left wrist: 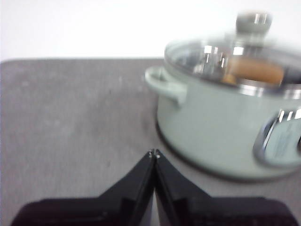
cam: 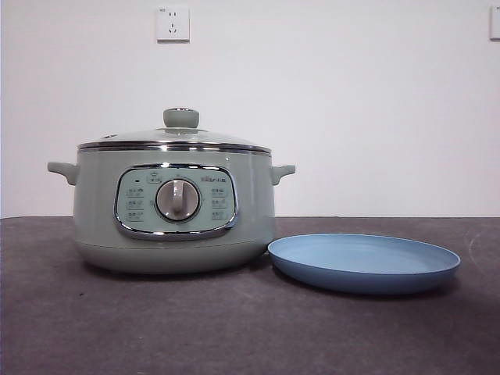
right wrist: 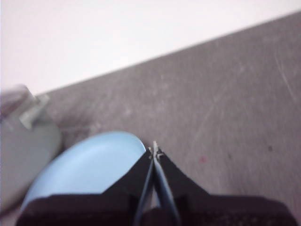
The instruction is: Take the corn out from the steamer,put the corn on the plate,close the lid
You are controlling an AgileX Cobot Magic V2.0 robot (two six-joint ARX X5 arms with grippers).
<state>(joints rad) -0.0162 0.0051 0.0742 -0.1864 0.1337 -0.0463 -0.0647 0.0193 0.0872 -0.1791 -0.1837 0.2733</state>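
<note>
The sage-green steamer (cam: 175, 211) stands on the table with its glass lid (cam: 173, 137) on, knob (cam: 180, 118) upright. Through the glass in the left wrist view, the yellow-orange corn (left wrist: 256, 70) lies inside the steamer (left wrist: 221, 132). The light-blue plate (cam: 363, 262) rests empty just right of the steamer, nearly touching its base. My left gripper (left wrist: 154, 153) is shut, above the table on the side of the steamer's handle (left wrist: 162, 84). My right gripper (right wrist: 154, 149) is shut too, hovering at the edge of the plate (right wrist: 87, 167). Neither gripper shows in the front view.
A dark grey table (cam: 234, 328) carries everything, with a white wall behind and a wall socket (cam: 173, 23) above the steamer. The steamer's side handles (cam: 62, 170) stick out on both sides.
</note>
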